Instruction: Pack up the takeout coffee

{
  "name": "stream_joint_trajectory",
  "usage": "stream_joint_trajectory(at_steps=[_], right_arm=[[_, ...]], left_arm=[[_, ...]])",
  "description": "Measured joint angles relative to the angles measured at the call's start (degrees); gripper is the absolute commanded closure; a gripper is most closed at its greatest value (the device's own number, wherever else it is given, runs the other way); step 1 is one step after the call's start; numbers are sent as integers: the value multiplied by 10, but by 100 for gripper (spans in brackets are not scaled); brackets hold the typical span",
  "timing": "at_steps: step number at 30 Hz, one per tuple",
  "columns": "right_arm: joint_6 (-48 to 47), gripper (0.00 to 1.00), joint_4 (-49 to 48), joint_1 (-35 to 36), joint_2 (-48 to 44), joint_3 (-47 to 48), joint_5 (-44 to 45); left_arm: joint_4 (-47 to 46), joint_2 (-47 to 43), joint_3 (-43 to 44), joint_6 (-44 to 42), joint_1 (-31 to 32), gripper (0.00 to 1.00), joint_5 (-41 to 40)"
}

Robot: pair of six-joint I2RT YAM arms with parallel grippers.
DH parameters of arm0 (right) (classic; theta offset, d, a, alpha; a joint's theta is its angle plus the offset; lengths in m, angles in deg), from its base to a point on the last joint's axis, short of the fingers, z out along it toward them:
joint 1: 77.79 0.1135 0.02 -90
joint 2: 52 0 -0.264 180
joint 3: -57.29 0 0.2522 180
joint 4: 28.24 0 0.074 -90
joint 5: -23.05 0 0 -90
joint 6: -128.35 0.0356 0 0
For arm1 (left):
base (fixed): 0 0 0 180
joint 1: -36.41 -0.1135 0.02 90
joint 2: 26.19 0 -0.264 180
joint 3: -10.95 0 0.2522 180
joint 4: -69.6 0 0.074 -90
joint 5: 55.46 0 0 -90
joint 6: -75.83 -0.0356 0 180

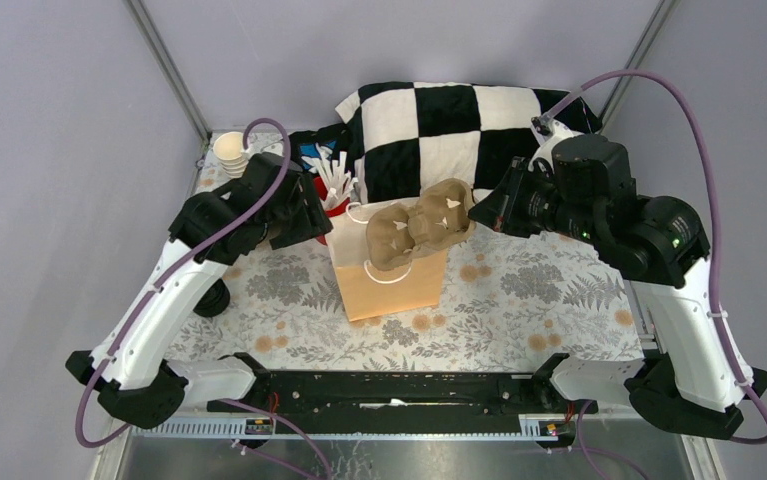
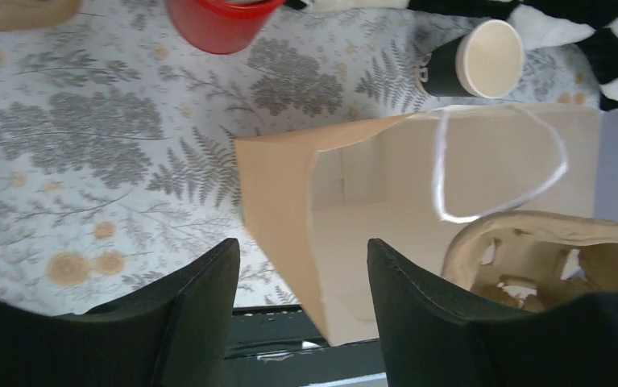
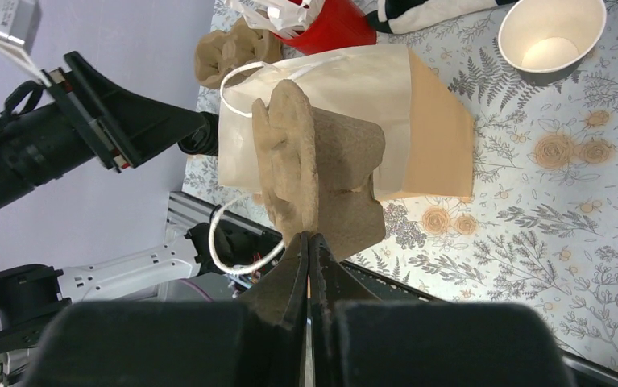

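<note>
over the floral table (image 1: pixel 519 290), right arm (image 1: pixel 659 240) extends, jaws pinching a carrier (image 1: pixel 419 228)

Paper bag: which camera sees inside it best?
The left wrist view: the paper bag opens toward that camera, so its inside walls show. In the top view, the cup tray covers most of the bag's mouth, leaving mainly the front side. The right wrist view shows some of the inside too, partly hidden behind the tray.

The table cover (image 1: pixel 519 290) is white, printed with grey ferns and orange flowers. The paper bag (image 1: pixel 389 285) is tan with white handles (image 2: pixel 499 161), the cup carrier (image 1: pixel 414 228) dull brown, and the cloth (image 1: pixel 439 125) black-and-white checked. The coffee cup (image 2: pixel 470 60) is black outside and cream inside, beside a red cup (image 2: pixel 217 24).
</note>
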Motion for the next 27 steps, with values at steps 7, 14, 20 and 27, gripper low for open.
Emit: stream_joint_trajectory(at_steps=[7,14,20,27], right_arm=[[-10,100,6,0,4,11,21],[-33,100,54,0,-5,90,90],[-35,100,83,0,-18,87,112],[-31,100,34,0,-7,43,74]], left_arm=[[44,-29,-5,-13,0,38,-65],[48,-52,-70,-14,0,38,-72],[41,-46,-87,-20,-2,38,-69],[19,-36,-124,-27,-5,46,-43]])
